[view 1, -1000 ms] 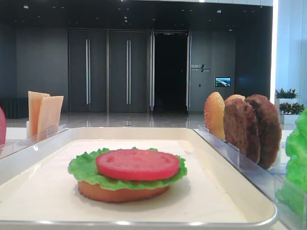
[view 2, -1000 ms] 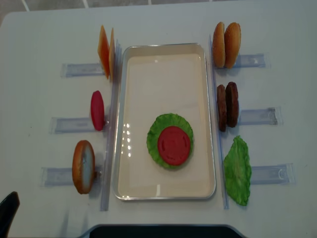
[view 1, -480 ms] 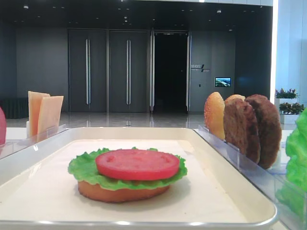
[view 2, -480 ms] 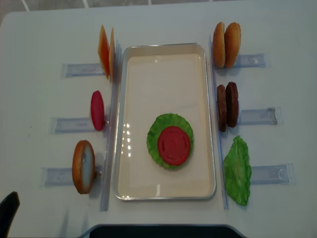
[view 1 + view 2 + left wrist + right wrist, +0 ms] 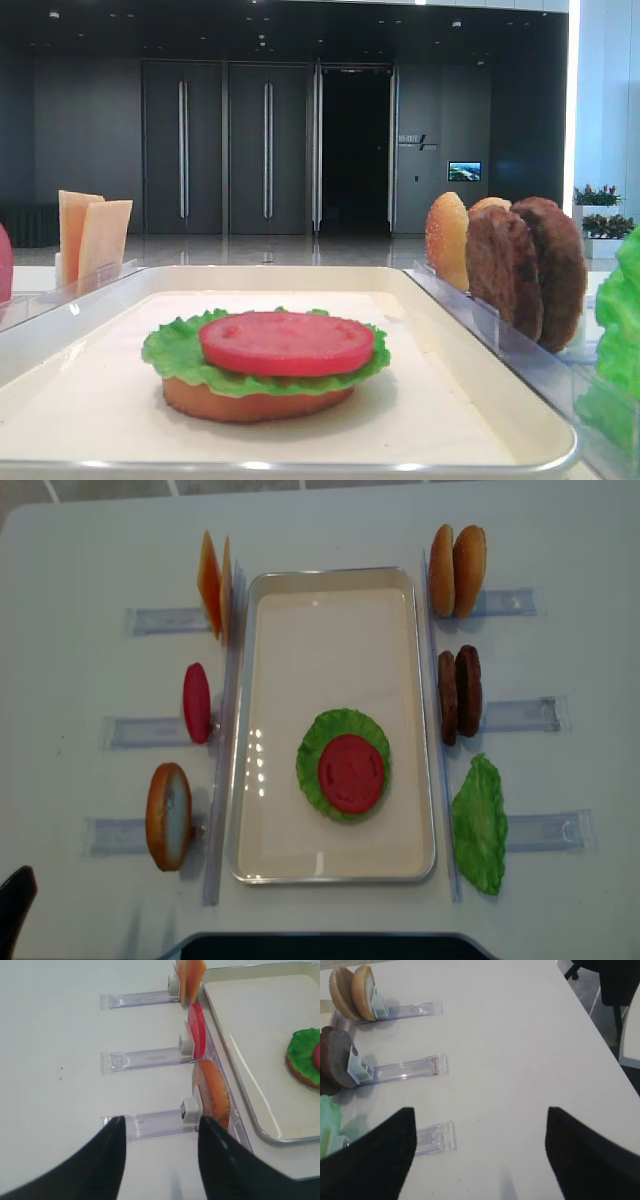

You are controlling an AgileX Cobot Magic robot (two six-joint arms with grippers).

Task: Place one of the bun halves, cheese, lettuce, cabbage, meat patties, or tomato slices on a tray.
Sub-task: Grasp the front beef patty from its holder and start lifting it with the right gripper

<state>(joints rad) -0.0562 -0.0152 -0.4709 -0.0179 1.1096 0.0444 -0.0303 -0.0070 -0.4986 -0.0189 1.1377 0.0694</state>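
The cream tray [image 5: 250, 730] holds a stack: a flat bun half [image 5: 255, 402], a lettuce leaf [image 5: 318, 742] and a tomato slice [image 5: 351, 772] on top. My left gripper [image 5: 160, 1127] is open and empty, high over the table near the clear holder of a bun half [image 5: 212, 1092] left of the tray. Only its dark tip [image 5: 15, 905] shows in the overhead view. My right gripper [image 5: 480, 1120] is open and empty over bare table, right of the lettuce holder [image 5: 435, 1137].
Clear holders flank the tray. Cheese slices [image 5: 215, 585], a tomato slice [image 5: 196, 702] and a bun half [image 5: 168, 815] stand on the left. Bun halves [image 5: 458, 570], meat patties [image 5: 460, 693] and a lettuce leaf [image 5: 480, 825] are on the right. The table edge [image 5: 600, 1035] runs near the right gripper.
The left gripper's dark tip in the overhead view's bottom-left corner has shifted slightly as the jaws close a little. The food and the tray have not moved.
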